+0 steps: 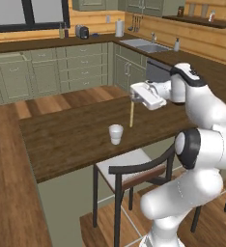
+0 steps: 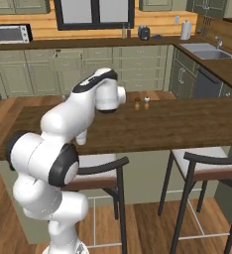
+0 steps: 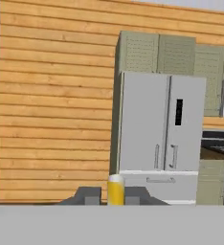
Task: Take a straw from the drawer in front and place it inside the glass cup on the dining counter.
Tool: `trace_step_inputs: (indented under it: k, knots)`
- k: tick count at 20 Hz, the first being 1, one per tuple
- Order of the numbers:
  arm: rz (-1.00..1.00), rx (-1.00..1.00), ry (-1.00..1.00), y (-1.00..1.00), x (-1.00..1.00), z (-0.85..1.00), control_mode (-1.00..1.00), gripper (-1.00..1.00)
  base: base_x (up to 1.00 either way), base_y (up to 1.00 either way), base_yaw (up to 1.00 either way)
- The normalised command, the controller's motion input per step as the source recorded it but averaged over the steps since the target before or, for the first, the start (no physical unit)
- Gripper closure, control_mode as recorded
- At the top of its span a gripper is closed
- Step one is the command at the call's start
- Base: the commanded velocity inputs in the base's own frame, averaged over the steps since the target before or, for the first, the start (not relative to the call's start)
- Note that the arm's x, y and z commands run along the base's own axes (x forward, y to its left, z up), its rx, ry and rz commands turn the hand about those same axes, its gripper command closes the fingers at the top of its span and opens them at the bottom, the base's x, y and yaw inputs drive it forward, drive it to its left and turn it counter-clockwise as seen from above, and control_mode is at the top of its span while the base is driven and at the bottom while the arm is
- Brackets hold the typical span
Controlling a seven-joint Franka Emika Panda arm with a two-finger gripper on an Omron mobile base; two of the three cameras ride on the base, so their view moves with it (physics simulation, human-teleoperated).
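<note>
The two-finger gripper [image 1: 133, 96], at centre right of the left base view, is clamped nearly shut on the top end of the thin, straight, pale-yellow straw [image 1: 131, 115]. The straw hangs almost upright below it, and its lower end sits close over the long dark-brown wood-grain dining counter [image 1: 62, 140]; whether it touches the top cannot be told. In the hand view the straw's end [image 3: 116, 190] stands between the 2 dark finger tips at bottom centre, in front of a grey 2-door refrigerator [image 3: 159, 139] and a pale wooden plank wall [image 3: 51, 95].

The small whitish translucent glass cup [image 1: 116, 133] stands upright on the counter, just left of and below the straw in the left base view, near it but apart.

Risks, as I judge them:
- The straw's tip looks lower than the cup's rim, so a plain sideways move would push the cup over or shove it along the counter; a lift is needed before crossing.
- The grip holds only the straw's end, so the straw could swing or slip while travelling and miss the mouth.
- The straw is much longer than the cup is tall, so on release it may lean hard on the rim and tip the light cup.
</note>
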Motion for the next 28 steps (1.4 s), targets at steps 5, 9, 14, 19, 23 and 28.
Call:
trace_step_inputs:
  k: [5, 9, 14, 19, 23, 28]
  knots:
    - [0.18, 0.03, -0.06, -0.11, 0.31, -0.04, -1.00, 1.00, 0.00, 0.00, 0.00]
    - [0.17, 0.14, 0.00, 0.00, 0.25, -0.05, -1.00, 1.00, 0.00, 0.00, 0.00]
    - [0.12, 0.12, 0.00, 0.00, 0.04, -0.29, -1.00, 1.00, 0.00, 0.00, 0.00]
    - [0.08, 0.03, 0.00, 0.00, 0.00, -0.30, -1.00, 1.00, 0.00, 0.00, 0.00]
    - [0.01, 0.00, -0.02, 0.00, 0.11, -0.11, -1.00, 1.00, 0.00, 0.00, 0.00]
    - [0.00, 0.00, 0.00, 0.00, 0.22, -0.03, -1.00, 1.00, 0.00, 0.00, 0.00]
